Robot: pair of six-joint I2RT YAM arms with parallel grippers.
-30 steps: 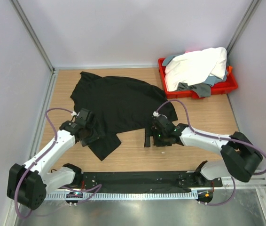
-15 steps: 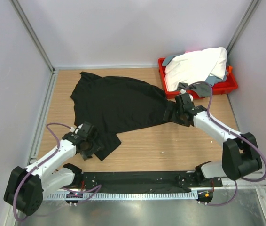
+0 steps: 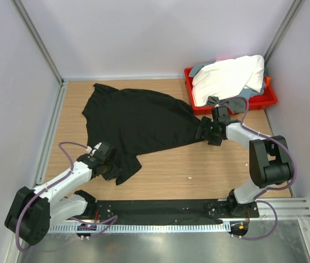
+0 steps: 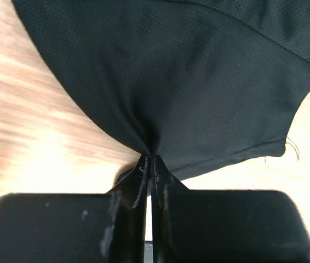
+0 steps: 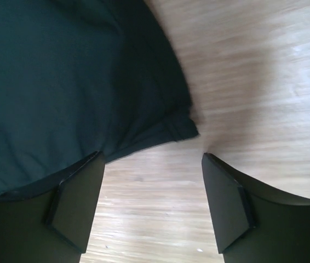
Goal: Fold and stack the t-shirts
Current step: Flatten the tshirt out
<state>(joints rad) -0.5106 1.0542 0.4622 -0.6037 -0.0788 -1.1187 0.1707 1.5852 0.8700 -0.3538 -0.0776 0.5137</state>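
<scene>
A black t-shirt [image 3: 136,119] lies spread on the wooden table. My left gripper [image 3: 113,167] is shut on its near-left edge, the black fabric [image 4: 188,87] pinched between the fingertips [image 4: 151,160]. My right gripper [image 3: 203,131] stands open over the shirt's right corner [image 5: 177,129], one finger [image 5: 75,200] over the cloth, the other [image 5: 226,200] over bare wood. A white t-shirt [image 3: 229,76] and a grey t-shirt [image 3: 233,103] are heaped in the red tray [image 3: 267,100] at the back right.
Grey walls close in the table on the left, back and right. A metal rail [image 3: 45,148] runs along the left edge. The arm bases sit on a black bar [image 3: 155,209] at the near edge.
My left gripper slid toward the near edge of the shirt and shut on it. My right arm swung from the table's middle out to the shirt's right corner, still open.
</scene>
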